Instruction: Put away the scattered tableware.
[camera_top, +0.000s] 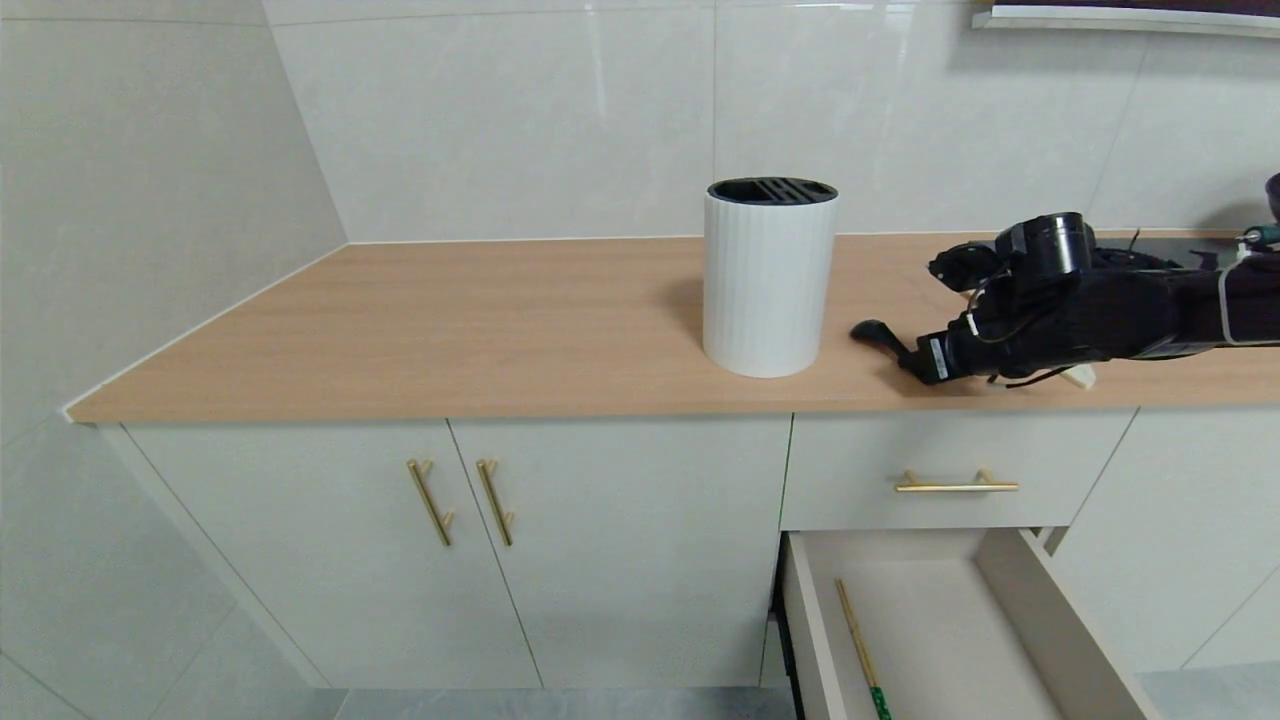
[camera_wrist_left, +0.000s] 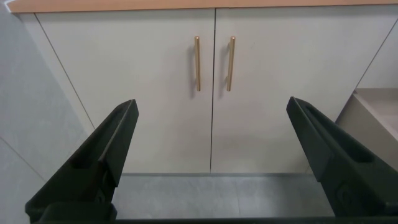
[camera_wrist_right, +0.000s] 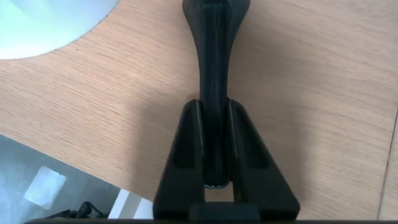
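Black utensil (camera_top: 870, 332) clamped in right gripper (camera_top: 912, 358), low over the wooden countertop (camera_top: 500, 330) near its front edge.
Right fingers (camera_wrist_right: 186, 143) are closed tight on the utensil's slim shaft (camera_wrist_right: 214, 37), and its wider end pokes out toward the white ribbed utensil holder (camera_top: 770, 280). That holder is upright with a black slotted top, just beside the tip and not touching. A small cream object (camera_top: 1080, 377) shows by the front edge under the right arm; can't tell what it is. Below, an open drawer (camera_top: 805, 620) holds chopsticks (camera_top: 858, 640) along its left wall, and the drawer (camera_top: 955, 486) above it is closed. Left gripper (camera_wrist_left: 211, 109) has its jaws spread wide and holds nothing, facing the cabinet doors (camera_wrist_left: 155, 124) with gold handles (camera_wrist_left: 197, 62).
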